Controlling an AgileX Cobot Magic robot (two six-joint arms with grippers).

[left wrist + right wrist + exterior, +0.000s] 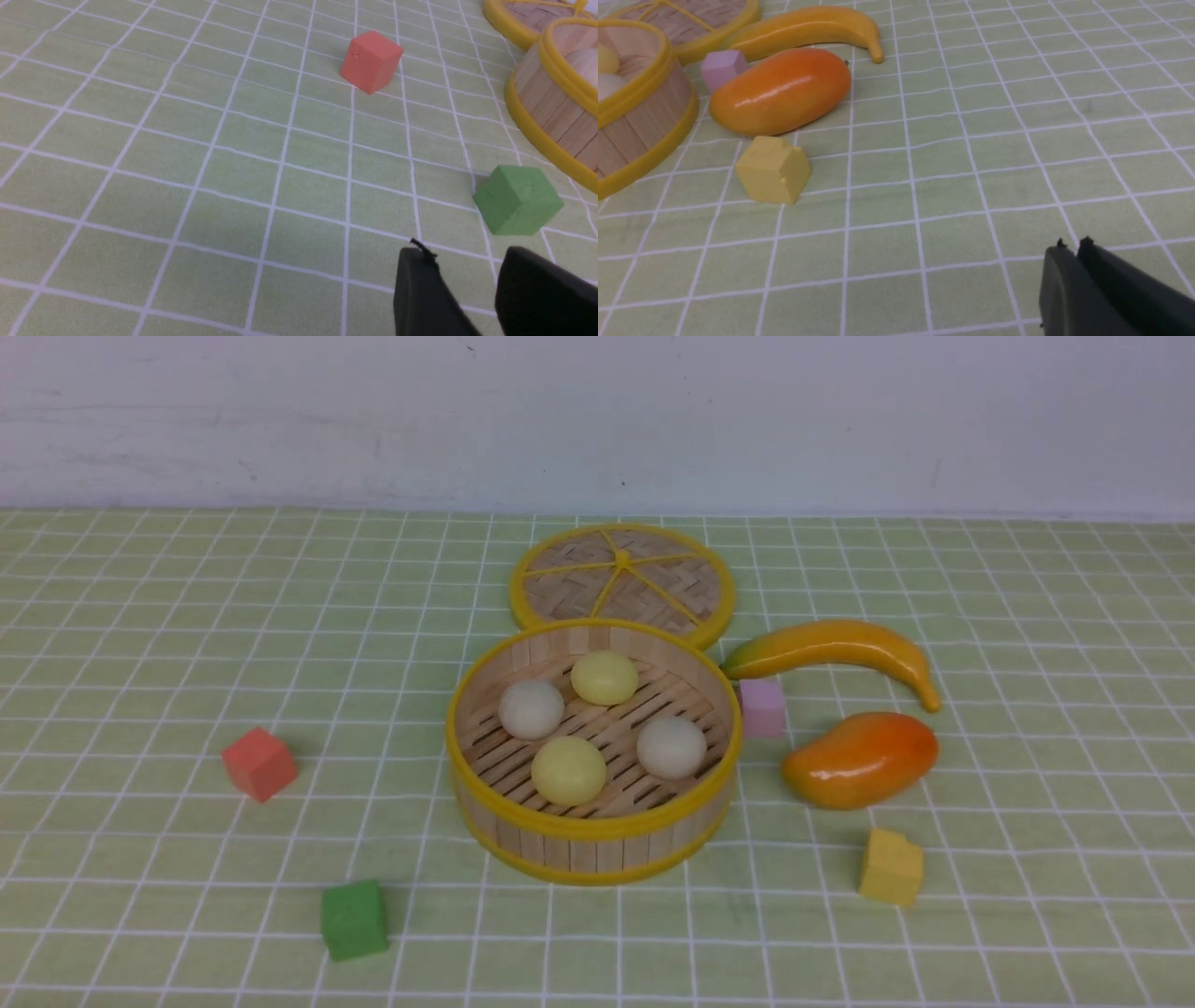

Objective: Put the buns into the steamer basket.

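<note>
The steamer basket (594,829) stands mid-table with two off-white buns (530,708) (671,747) and two pale yellow buns (605,677) (569,770) lying on its slatted floor. Neither arm shows in the front view. In the left wrist view my left gripper (465,257) hangs open over bare cloth near the green cube (517,199), with nothing between its fingers; the basket wall (546,116) is off to the side. In the right wrist view my right gripper (1073,248) is shut and empty, well away from the basket (640,116).
The woven lid (623,581) lies behind the basket. A banana (836,649), a mango (859,758), a pink cube (762,707) and a yellow cube (891,866) sit to its right. A red cube (259,763) and a green cube (354,919) lie to its left.
</note>
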